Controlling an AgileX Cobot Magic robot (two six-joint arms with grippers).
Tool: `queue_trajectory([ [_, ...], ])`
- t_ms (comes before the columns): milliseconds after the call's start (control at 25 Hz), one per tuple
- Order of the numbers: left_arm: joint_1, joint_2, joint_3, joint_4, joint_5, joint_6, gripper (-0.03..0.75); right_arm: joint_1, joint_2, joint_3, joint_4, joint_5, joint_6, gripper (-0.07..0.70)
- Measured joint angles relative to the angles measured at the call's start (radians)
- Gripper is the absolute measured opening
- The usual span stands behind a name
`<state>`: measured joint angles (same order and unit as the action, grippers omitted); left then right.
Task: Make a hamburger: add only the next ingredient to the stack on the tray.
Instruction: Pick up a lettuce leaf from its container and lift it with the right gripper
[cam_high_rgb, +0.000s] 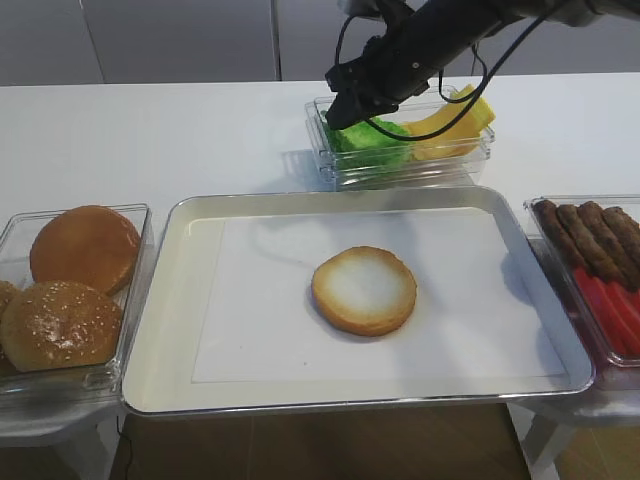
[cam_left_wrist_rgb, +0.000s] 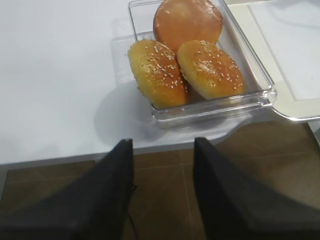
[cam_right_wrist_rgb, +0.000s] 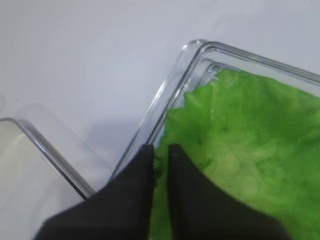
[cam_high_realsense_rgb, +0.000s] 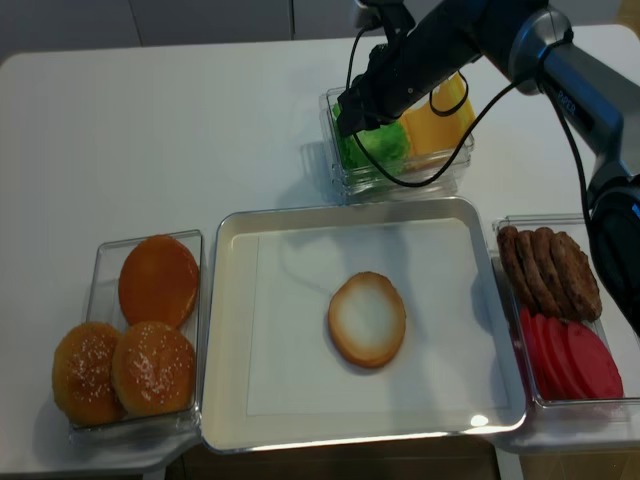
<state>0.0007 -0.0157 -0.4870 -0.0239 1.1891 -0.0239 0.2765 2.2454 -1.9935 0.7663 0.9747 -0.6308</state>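
Observation:
The lettuce leaf lies bright green and ruffled in a clear tub behind the tray, next to yellow cheese. My right gripper reaches down into the tub's left side. Its black fingers are closed to a thin slit with the leaf's edge pinched between them. From above, the same gripper sits over the lettuce. The bun bottom, pale face up, rests alone in the middle of the silver tray. My left gripper hangs open and empty over the floor, just off the table's front edge.
A clear tub of brown bun tops stands left of the tray. Cheese slices share the lettuce tub. Meat patties and red tomato slices fill a tub on the right. The right arm's cable loops over the lettuce tub.

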Motion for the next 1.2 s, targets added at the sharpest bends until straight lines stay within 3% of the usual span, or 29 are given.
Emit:
queue_trajectory([
  [240, 0.0, 0.0, 0.0, 0.0, 0.0, 0.0, 0.302, 0.0, 0.0, 0.0, -0.006, 0.0, 0.002, 0.01],
  [920, 0.0, 0.0, 0.0, 0.0, 0.0, 0.0, 0.302, 0.0, -0.056, 0.0, -0.017, -0.015, 0.004, 0.007],
  [1200, 0.0, 0.0, 0.0, 0.0, 0.0, 0.0, 0.302, -0.013, -0.139, 0.0, -0.017, 0.013, 0.017, 0.007],
])
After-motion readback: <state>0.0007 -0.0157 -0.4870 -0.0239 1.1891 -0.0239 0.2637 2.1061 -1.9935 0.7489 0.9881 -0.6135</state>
